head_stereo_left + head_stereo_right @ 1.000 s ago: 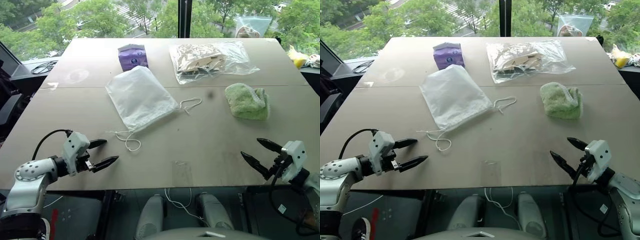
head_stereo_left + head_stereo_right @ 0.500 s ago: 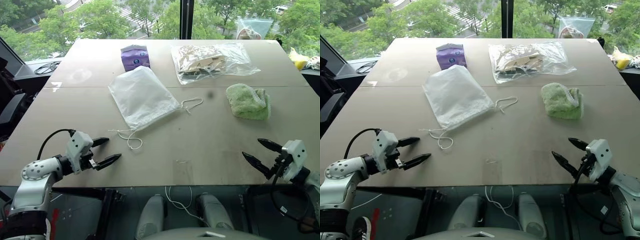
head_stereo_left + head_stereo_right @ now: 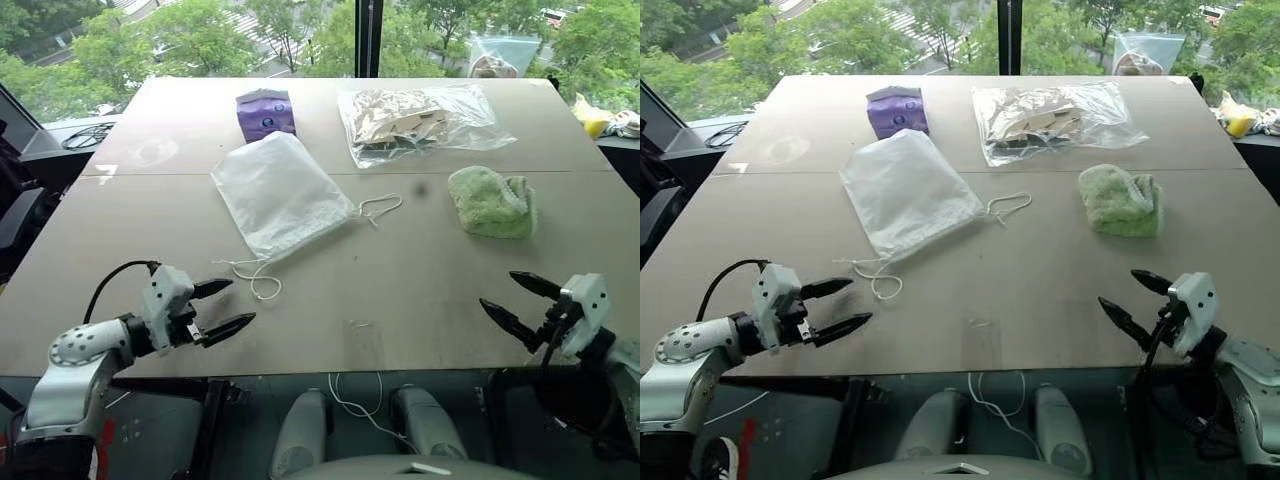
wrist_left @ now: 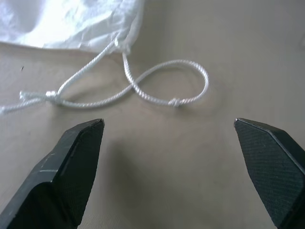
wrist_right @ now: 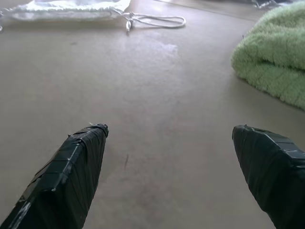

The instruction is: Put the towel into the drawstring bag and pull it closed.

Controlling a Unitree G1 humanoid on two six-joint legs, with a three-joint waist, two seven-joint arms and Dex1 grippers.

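Both grippers sit at the table's (image 3: 400, 300) near edge, left gripper (image 3: 232, 305) and right gripper (image 3: 515, 300) spread wide, holding nothing. Farther out, the drawstring bag (image 3: 280, 193) lies flat mid-table, the towel (image 3: 491, 202) well right. The purple packet's (image 3: 265, 112) print is unreadable.

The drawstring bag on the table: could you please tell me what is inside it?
The drawstring bag lies flat with no bulge, so it looks empty, though its translucent fabric hides any thin contents. The towel sits apart on the table.
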